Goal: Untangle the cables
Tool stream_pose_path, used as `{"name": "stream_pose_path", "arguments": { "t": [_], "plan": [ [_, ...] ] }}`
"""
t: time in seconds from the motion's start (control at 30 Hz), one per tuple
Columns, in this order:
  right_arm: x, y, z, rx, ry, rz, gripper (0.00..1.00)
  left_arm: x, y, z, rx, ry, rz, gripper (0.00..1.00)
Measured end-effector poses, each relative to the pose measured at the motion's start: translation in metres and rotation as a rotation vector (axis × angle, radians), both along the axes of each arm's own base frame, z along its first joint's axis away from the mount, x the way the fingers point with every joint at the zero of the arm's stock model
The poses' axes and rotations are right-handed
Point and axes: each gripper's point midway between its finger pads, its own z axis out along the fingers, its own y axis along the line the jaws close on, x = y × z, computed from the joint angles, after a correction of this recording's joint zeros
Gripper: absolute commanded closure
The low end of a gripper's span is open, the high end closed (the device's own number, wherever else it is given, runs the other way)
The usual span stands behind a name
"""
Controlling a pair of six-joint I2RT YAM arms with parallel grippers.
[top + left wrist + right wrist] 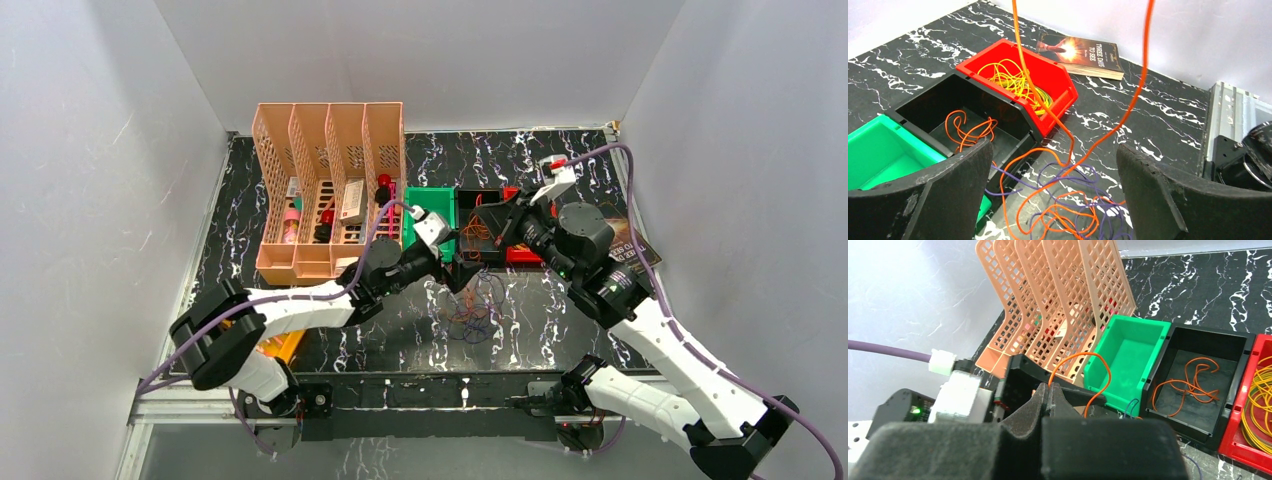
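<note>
Orange and dark violet cables [475, 310] lie in a loose tangle on the black marbled table [560, 330], a little toward the near edge from its middle. Well above that heap hangs our left gripper [1055, 152], its jaws spread wide and holding nothing. Two runs of an orange cable [1135, 95] climb steeply out of the tangle, in the gap ahead of those open fingers, so its long axis stands nearly upright. Higher up, our right gripper [1048, 392] has its jaws pressed together on what we take to be this same orange cable, a short arc curling past the tips.

We judge the left arm nearer the heap. The move turns on it pinning the pile, or taking a violet strand, while the right draws upward.

Toward the far edge stand a green bin [1143, 322], a black bin [1208, 332] with orange loops and a red bin [1060, 107] with yellow ones. A peach rack [330, 130] fills the far left corner, and a book [1088, 52] lies by the right edge. White walls [100, 200] close three sides, leaving room overhead.
</note>
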Motion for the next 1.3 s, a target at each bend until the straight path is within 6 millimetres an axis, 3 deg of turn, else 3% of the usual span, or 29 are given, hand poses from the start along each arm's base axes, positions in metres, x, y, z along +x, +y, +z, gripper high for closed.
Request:
{"name": "stream_pose_path", "arguments": {
  "t": [0.1, 0.27, 0.4, 0.6, 1.0, 1.3],
  "plan": [
    [-0.002, 0.001, 0.005, 0.013, -0.003, 0.009, 1.00, 0.006, -0.007, -0.003, -0.003, -0.009, 0.008, 0.08],
    [-0.005, 0.004, 0.022, 0.042, -0.025, 0.031, 1.00, 0.007, -0.017, -0.025, 0.033, 0.004, 0.002, 0.13],
    [-0.010, 0.005, 0.044, 0.071, -0.057, 0.052, 1.00, 0.007, -0.021, -0.049, 0.076, 0.032, 0.008, 0.15],
    [-0.016, -0.001, 0.082, 0.119, -0.124, 0.057, 1.00, 0.004, -0.017, -0.069, 0.096, 0.085, 0.038, 0.19],
    [-0.030, -0.033, 0.127, 0.128, -0.238, -0.020, 1.00, -0.044, -0.007, -0.122, 0.177, 0.191, 0.029, 0.22],
    [-0.044, -0.054, 0.176, 0.130, -0.372, -0.049, 1.00, -0.058, -0.003, -0.168, 0.263, 0.250, 0.069, 0.30]
  ]
}}
